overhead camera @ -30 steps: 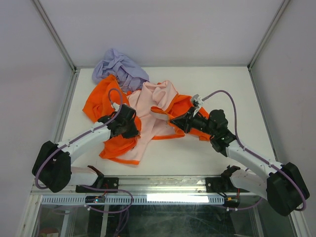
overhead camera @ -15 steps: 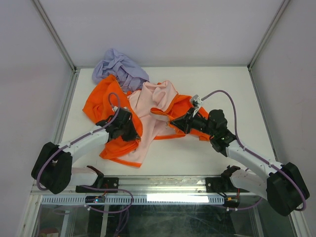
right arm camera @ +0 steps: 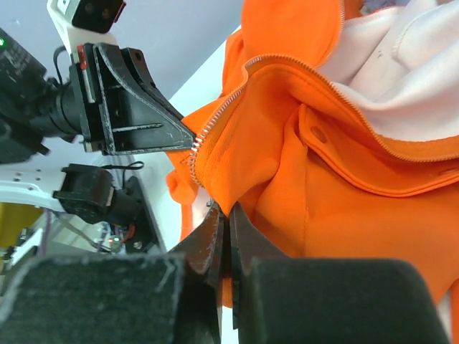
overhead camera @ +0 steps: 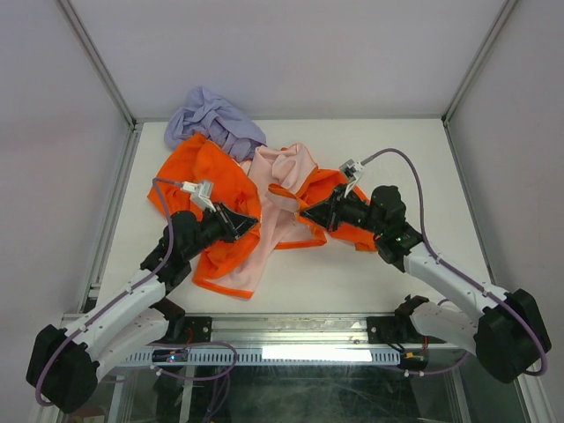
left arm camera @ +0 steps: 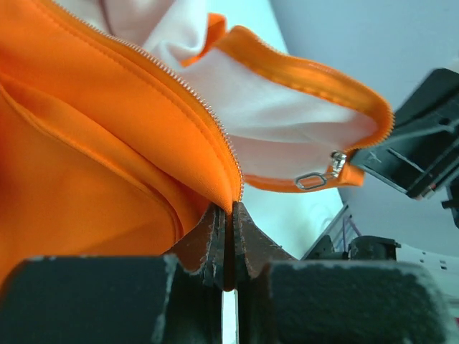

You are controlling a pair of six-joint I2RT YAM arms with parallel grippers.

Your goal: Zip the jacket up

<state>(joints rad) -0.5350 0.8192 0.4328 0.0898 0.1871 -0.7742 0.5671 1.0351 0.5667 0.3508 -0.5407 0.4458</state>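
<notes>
- Left gripper [overhead camera: 251, 220]: jaws are pressed together on the toothed edge of the large bright orange fabric jacket [overhead camera: 207, 172], pink-lined, mid-table.
- Small silver zipper slider [left arm camera: 315, 179] is seen on the opposite edge's end, just right of those jaws.
- Right gripper [overhead camera: 306, 211]: jaws are clamped on that orange panel.
- Held ends are drawn closer than a second ago.

We count one orange jacket [overhead camera: 211, 181], one lavender garment [overhead camera: 214, 119] beyond the left end effector [overhead camera: 254, 220], one zipper pull [left arm camera: 311, 180] near the right end effector [overhead camera: 305, 211]: two end effectors.

Lab: alu-frame enclosure [overhead camera: 108, 79], white table [overhead camera: 397, 150]
</notes>
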